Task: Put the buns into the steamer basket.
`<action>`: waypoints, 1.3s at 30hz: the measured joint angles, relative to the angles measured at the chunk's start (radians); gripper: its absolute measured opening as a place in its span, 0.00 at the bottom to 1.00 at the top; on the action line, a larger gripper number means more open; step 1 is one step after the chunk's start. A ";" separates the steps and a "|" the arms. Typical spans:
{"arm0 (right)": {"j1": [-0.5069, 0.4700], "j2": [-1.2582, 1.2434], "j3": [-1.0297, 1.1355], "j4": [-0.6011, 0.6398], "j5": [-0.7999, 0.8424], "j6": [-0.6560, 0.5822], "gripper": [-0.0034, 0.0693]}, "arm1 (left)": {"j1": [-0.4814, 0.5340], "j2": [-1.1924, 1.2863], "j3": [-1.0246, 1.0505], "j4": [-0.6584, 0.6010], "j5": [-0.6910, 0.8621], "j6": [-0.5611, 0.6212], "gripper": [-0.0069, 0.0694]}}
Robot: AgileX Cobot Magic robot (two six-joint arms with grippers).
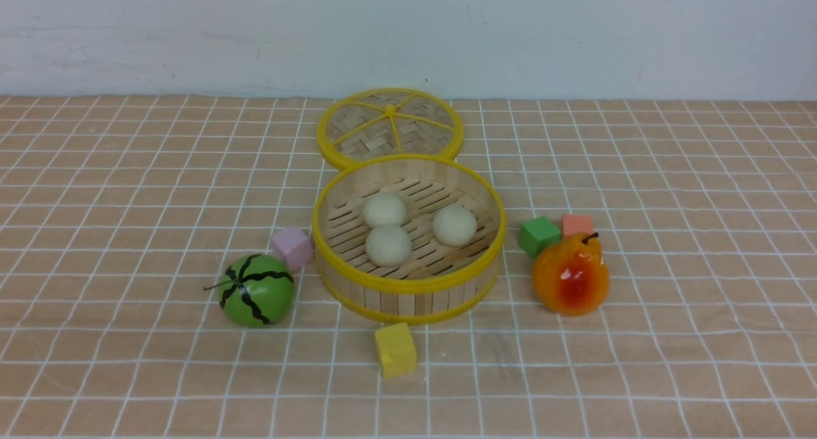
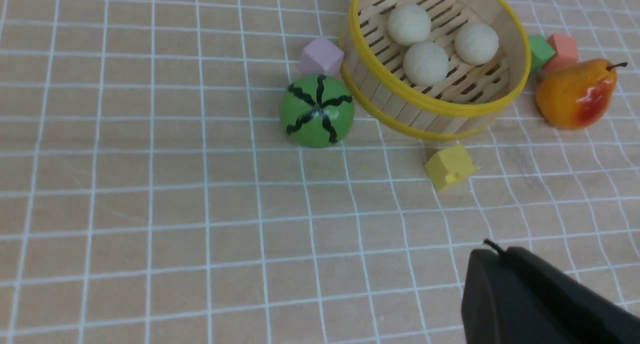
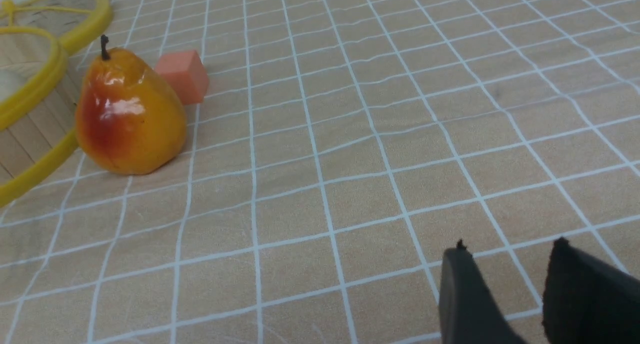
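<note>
Three buns (image 1: 388,228) inside steamer basket (image 1: 408,284), on checked surface (image 1: 127,171). Left claw (image 2: 492,264) closed, empty. Right claw (image 3: 505,264) slightly apart, empty.

Both grippers clear of everything, holding nothing

The left gripper (image 2: 500,264) hangs above the cloth with its jaws pressed together. The right gripper (image 3: 507,264) hangs low too, a narrow gap between its fingertips.
</note>
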 joint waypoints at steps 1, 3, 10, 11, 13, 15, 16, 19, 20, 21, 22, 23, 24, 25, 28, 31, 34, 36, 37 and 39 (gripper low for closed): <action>0.000 0.000 0.000 0.000 0.000 0.000 0.38 | 0.000 -0.064 0.068 0.010 -0.015 -0.037 0.07; 0.000 0.000 0.000 0.000 0.000 0.000 0.38 | 0.000 -0.102 0.124 0.021 -0.039 -0.054 0.07; 0.000 0.000 0.000 0.000 0.000 0.000 0.38 | 0.000 -0.144 0.201 0.028 -0.095 -0.069 0.07; 0.000 0.000 0.000 0.000 0.000 0.000 0.38 | 0.000 -0.144 0.202 0.028 -0.094 -0.069 0.07; 0.000 0.000 0.000 0.000 0.000 0.000 0.38 | 0.000 -0.144 0.202 0.028 -0.093 -0.069 0.07; 0.000 0.000 0.000 0.000 0.000 0.000 0.38 | 0.000 -0.144 0.202 0.028 -0.087 -0.069 0.07; 0.000 0.000 0.000 0.000 0.000 0.000 0.38 | 0.000 -0.144 0.202 0.028 -0.085 -0.069 0.07; 0.000 0.000 0.000 0.000 0.000 0.000 0.38 | 0.000 -0.144 0.203 0.042 -0.085 -0.069 0.07; 0.000 0.000 0.000 0.000 0.000 0.000 0.38 | 0.000 -0.144 0.203 0.058 -0.089 -0.068 0.07; 0.000 0.000 0.000 0.000 0.000 0.000 0.38 | 0.000 -0.144 0.203 0.061 -0.089 -0.068 0.07; 0.000 0.000 0.000 0.000 0.000 0.000 0.38 | 0.000 -0.144 0.204 0.075 -0.096 -0.068 0.07; 0.000 0.000 0.000 0.000 0.000 0.000 0.38 | 0.000 -0.144 0.211 0.099 -0.122 -0.068 0.07; 0.000 0.000 0.000 0.000 0.000 0.000 0.38 | 0.000 -0.145 0.224 0.122 -0.152 -0.068 0.07; 0.000 0.000 0.000 0.000 0.000 0.000 0.38 | 0.000 -0.145 0.245 0.156 -0.186 -0.074 0.07; 0.000 0.000 0.000 0.000 0.000 0.000 0.38 | 0.001 -0.160 0.313 0.253 -0.303 -0.133 0.07; 0.000 0.000 0.000 0.000 0.000 0.000 0.38 | 0.021 -0.199 0.398 0.312 -0.403 -0.186 0.07; 0.000 0.000 0.000 0.000 0.000 0.000 0.38 | 0.082 -0.266 0.501 0.311 -0.484 -0.174 0.07; 0.000 0.000 0.000 0.000 0.000 0.000 0.38 | 0.105 -0.291 0.539 0.301 -0.509 -0.155 0.07; 0.000 0.000 0.000 0.000 0.000 0.000 0.38 | 0.123 -0.313 0.580 0.286 -0.531 -0.136 0.07; 0.000 0.000 0.000 0.000 0.000 0.000 0.38 | 0.172 -0.418 0.696 0.236 -0.598 -0.074 0.07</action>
